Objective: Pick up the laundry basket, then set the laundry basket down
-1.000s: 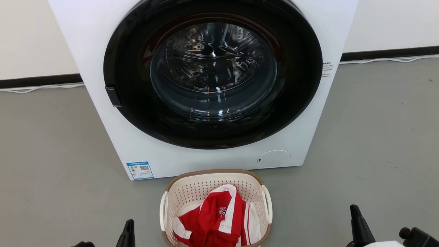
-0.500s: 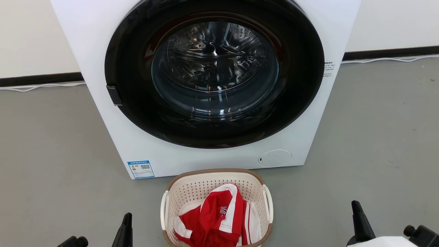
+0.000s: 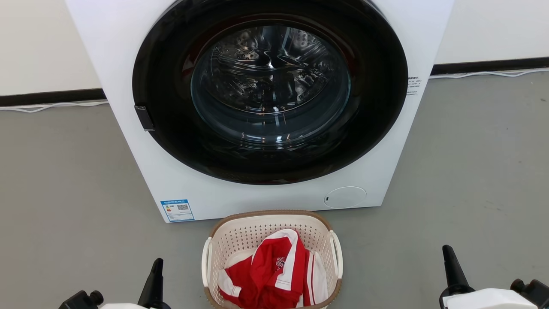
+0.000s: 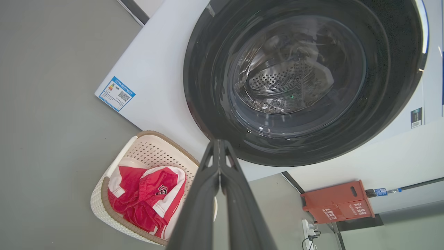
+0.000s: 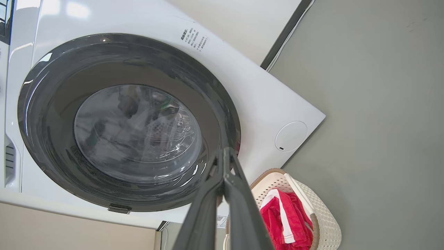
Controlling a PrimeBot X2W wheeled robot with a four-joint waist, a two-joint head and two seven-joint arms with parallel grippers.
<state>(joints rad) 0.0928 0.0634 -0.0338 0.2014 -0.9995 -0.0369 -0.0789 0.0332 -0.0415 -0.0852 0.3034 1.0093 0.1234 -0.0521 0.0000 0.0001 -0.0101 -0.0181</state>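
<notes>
Laundry basket (image 3: 242, 235) on grey floor (image 3: 64, 193), just in front of washer (image 3: 171, 189), centred btw arms. Red/white garment (image 3: 274, 270) inside. L gripper (image 3: 156, 268) near basket's left side, R gripper (image 3: 448, 257) well off to right. Neither touching basket. Both jaws closed, fingers pressed together, holding nothing.

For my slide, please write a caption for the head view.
Laundry basket of red-and-white clothes on the floor before a washing machine, left end effector and right end effector shut at its sides.
</notes>
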